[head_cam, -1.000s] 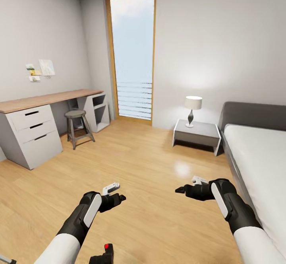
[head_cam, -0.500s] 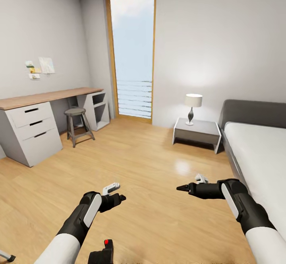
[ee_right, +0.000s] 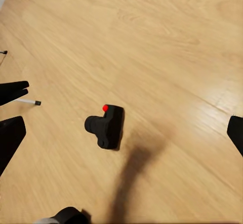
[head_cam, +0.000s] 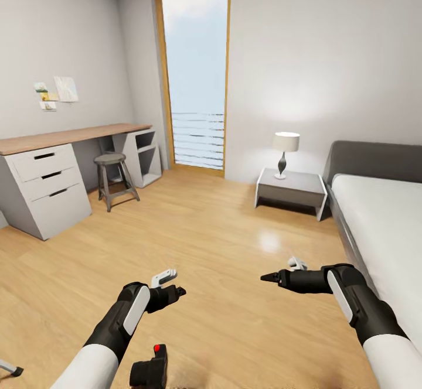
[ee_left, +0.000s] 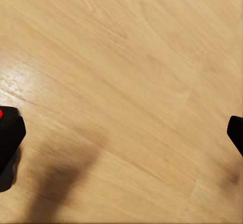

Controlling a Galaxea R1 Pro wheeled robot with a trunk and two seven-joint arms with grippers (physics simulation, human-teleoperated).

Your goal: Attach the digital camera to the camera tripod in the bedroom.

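The right wrist view shows the whole small black red-buttoned digital camera on the wood floor; the head view has it at 6 o'clock, now slightly higher. Both end effectors, left and right, stand open and empty.

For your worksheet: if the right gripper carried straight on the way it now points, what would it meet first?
Probably the digital camera, lying on the wood floor near the middle of the right wrist view. Depth is unclear; the right gripper might reach bare floor first.

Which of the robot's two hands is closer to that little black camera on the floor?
Left. The camera lies on the floor just below and behind the left gripper. The right gripper hangs farther off, across to the other side.
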